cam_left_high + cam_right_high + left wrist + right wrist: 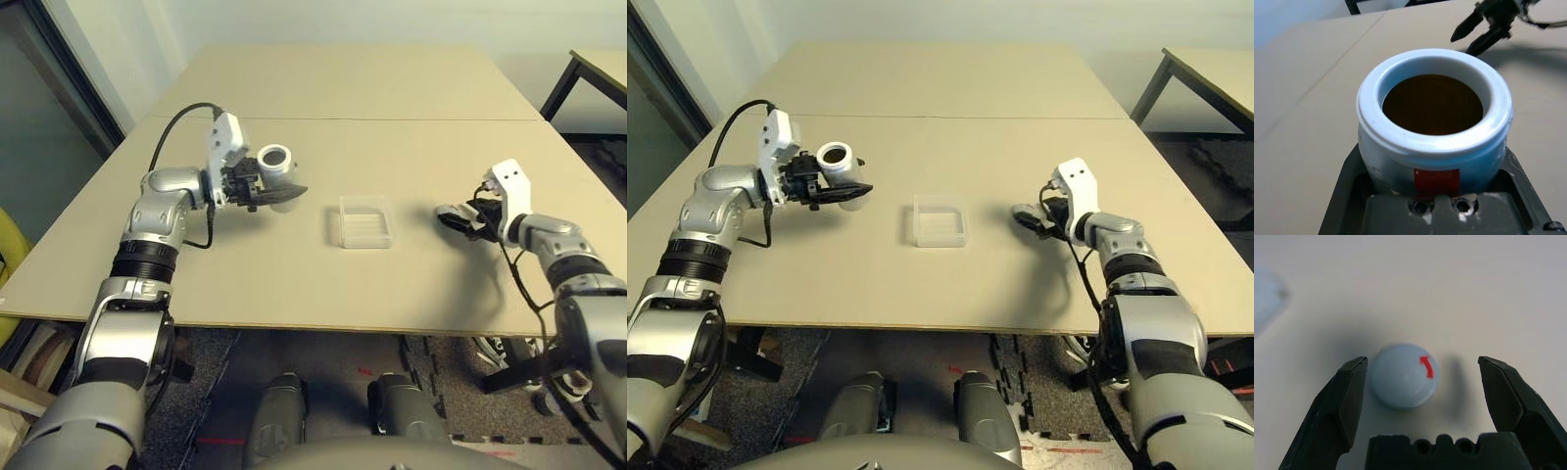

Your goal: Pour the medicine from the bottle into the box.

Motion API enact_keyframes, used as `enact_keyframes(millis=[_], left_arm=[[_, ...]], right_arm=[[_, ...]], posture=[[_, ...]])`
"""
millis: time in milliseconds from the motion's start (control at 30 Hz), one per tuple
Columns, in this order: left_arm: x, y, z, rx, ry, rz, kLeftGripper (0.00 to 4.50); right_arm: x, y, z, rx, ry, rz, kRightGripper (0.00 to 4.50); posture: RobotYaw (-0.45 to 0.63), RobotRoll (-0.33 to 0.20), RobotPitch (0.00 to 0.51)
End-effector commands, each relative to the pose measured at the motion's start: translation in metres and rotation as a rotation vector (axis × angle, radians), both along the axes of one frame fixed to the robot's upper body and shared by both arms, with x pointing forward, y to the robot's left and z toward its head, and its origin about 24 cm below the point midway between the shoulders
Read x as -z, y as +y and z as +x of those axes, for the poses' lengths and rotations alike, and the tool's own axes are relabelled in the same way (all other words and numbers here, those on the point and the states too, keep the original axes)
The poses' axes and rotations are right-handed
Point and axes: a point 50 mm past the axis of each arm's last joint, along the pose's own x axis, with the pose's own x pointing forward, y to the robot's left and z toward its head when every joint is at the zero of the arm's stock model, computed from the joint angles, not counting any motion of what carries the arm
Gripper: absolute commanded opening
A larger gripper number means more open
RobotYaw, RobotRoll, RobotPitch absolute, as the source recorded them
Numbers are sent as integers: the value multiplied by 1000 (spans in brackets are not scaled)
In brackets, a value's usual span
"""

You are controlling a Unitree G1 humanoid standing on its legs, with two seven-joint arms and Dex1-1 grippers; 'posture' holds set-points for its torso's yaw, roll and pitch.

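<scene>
My left gripper (279, 193) is shut on the bottle (277, 162), holding it above the table's left side. The bottle is uncapped, white with a red label patch (1436, 180). Its mouth is dark brown inside, and the medicine is hidden. The clear box (344, 221) lies flat at the table's middle, to the right of the bottle and apart from it. My right gripper (1422, 364) stands open low over the table on the right. A pale round cap (1403, 377) with a red arrow lies between its fingers, touching neither.
The tan table (294, 284) has a seam running across it behind the bottle. A second table's dark leg (560, 88) stands at the far right. A black cable (181, 122) loops off my left wrist.
</scene>
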Motion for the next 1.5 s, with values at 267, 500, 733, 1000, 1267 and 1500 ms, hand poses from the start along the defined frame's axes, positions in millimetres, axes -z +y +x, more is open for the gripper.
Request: enact_keyframes(millis=[267,500,733,1000,1267,1500], left_arm=[[-10,-34,22,-23,-240,235,2581],[-10,-52,32,-42,-412,381,2581],[0,-71,30,31,-612,506,2581],[11,-103,26,183,-1085,757,2581],[19,-124,26,400,-1399,951,2581],[21,-123,33,393,-1383,1063,2581]], right_arm=[[-42,26,-12,-291,-103,157,4500],[-69,46,-24,-386,-143,188,4500],[-80,52,-33,-434,-141,201,4500],[-82,56,-35,-441,-147,248,4500],[-84,57,-35,-427,-159,294,4500],[-84,63,-34,-425,-175,333,4500]], posture=[[-89,0,0],[-103,0,0],[-116,0,0],[-115,0,0],[-107,0,0],[-106,0,0]])
